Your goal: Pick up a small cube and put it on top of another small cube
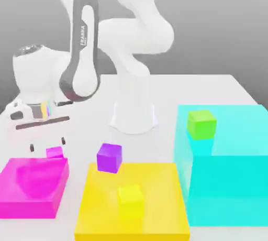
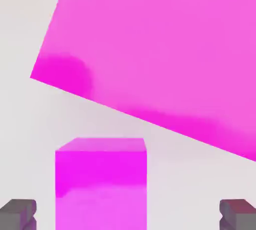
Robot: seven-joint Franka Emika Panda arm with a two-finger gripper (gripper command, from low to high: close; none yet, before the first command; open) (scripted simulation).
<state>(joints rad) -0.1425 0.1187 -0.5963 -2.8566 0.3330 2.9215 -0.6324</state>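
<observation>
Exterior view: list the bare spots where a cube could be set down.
Free: the cyan block's top beside the green cube; the yellow block's top around its yellow cube; the magenta block's top. Crowded: around the small pink cube, under the open pincer.

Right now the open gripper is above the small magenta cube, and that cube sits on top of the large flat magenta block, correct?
Not quite. The small magenta cube does not sit on the large flat magenta block; it rests on the white table beside it, as the hand view shows. The rest holds: the gripper is open above the cube, a finger on each side.
</observation>
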